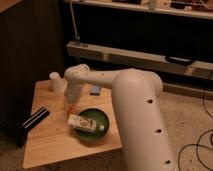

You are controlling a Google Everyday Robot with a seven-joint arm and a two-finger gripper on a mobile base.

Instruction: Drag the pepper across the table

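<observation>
Jaws (71, 107) sit low at centre-left of the bench (50, 145), over the pepper (73, 109) beside the plate (100, 131); their opening I cannot tell. A level move across the table seems underway; next, go on without lifting higher.

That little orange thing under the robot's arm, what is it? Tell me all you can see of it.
It is the small orange-red tapered pepper, only partly visible, over the light wooden plank table just left of the round green plate. The robot's pincer comes down right over it, hiding its top. The pincer seems to touch it, but whether it actually grips it cannot be told. Its surface looks smooth and plain.
</observation>
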